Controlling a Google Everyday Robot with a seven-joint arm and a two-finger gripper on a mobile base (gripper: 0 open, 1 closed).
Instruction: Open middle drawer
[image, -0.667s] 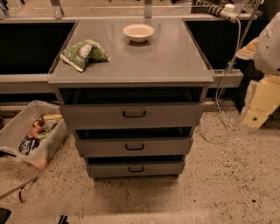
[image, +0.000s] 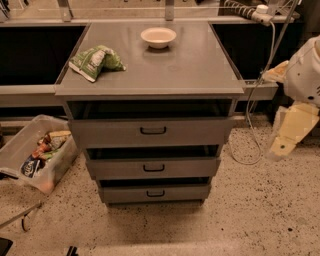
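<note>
The grey cabinet (image: 150, 75) has three drawers. The middle drawer (image: 115, 169) is the second front, with a small black bar handle (image: 153, 168) at its centre and a dark gap above it. None of its inside shows. The top drawer (image: 105, 132) is taller and wider, and the bottom drawer (image: 125, 193) is the smallest. My gripper (image: 280, 145), on the white and cream arm (image: 305, 70), hangs at the right edge of the view. It is well to the right of the cabinet, about level with the top and middle drawers, and touches nothing.
A white bowl (image: 158, 37) and a green snack bag (image: 96, 61) lie on the cabinet top. A clear bin (image: 22, 145) of snacks stands on the speckled floor at the left. A cable (image: 252, 145) hangs down right of the cabinet. Dark counters flank it.
The arm and gripper have dropped slightly and shifted a little left, toward the cabinet. The drawers, bowl and bag have not moved.
</note>
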